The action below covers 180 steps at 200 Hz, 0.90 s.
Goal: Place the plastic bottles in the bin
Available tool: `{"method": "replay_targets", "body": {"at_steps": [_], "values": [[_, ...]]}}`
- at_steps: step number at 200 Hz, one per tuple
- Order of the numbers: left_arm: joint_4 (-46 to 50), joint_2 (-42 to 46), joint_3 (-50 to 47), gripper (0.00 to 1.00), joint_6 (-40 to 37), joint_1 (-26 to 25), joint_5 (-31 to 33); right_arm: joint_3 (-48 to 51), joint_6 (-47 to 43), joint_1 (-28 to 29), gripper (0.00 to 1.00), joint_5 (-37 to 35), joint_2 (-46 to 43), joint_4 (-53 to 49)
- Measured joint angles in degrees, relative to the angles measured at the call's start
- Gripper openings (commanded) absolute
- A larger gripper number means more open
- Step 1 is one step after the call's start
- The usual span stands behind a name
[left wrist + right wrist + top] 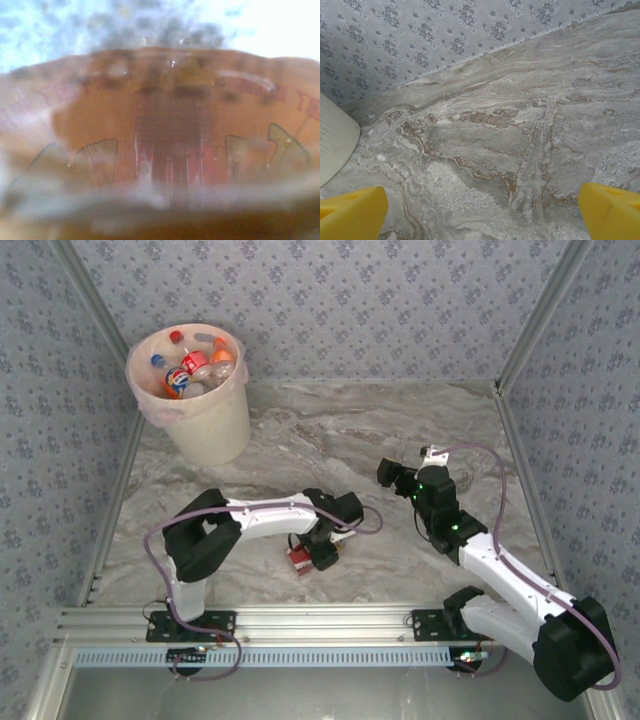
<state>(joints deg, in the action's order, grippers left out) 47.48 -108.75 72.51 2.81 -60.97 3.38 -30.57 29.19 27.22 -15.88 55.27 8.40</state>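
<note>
Reaching low over the marbled table [400, 430], the left gripper [320, 550] bears down on a red-labelled bottle [299, 560] lying near the front edge, between the two arm bases. Its wrist camera sits so close that the bottle is a red-and-orange blur. Whether the jaws are pinching the bottle or merely flanking it cannot be told.

The right gripper [400, 478] hangs raised over the right half of the table, holding nothing, its yellow fingertips [350, 212] spread wide above bare stone. The bin [215, 435] stands well apart in the far-left corner, with several plastic bottles [190, 372] heaped inside.

The step in hand looks to be the pick-up of the one bottle seen outside the bin. By this reading, the next move calls for a short carry back and a release on the table, near the middle.
</note>
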Motion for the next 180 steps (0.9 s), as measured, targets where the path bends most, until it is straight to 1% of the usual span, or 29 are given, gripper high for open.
{"method": "replay_targets", "body": {"at_steps": [36,65,102,146,180], "values": [[-1.57,1.14,-0.59,0.50,1.14,3.48,-1.18,0.00,-0.07,0.00,1.00,0.07,0.00,0.13],[-2.86,3.87,-1.66,0.48,2.43,6.40,-1.90,0.00,-0.87,-0.11,1.00,0.92,0.00,1.31],[-5.90,9.14,-3.58,0.48,5.05,10.25,-2.62,0.00,-3.65,-0.15,1.00,3.82,0.00,3.69],[-11.34,16.37,-6.29,0.47,10.43,17.11,-3.61,0.00,-6.99,-0.15,1.00,7.85,0.04,6.71],[-14.40,19.17,-6.34,0.47,14.53,19.56,-3.78,0.00,-8.37,-0.15,1.00,11.23,0.87,9.51]]}}
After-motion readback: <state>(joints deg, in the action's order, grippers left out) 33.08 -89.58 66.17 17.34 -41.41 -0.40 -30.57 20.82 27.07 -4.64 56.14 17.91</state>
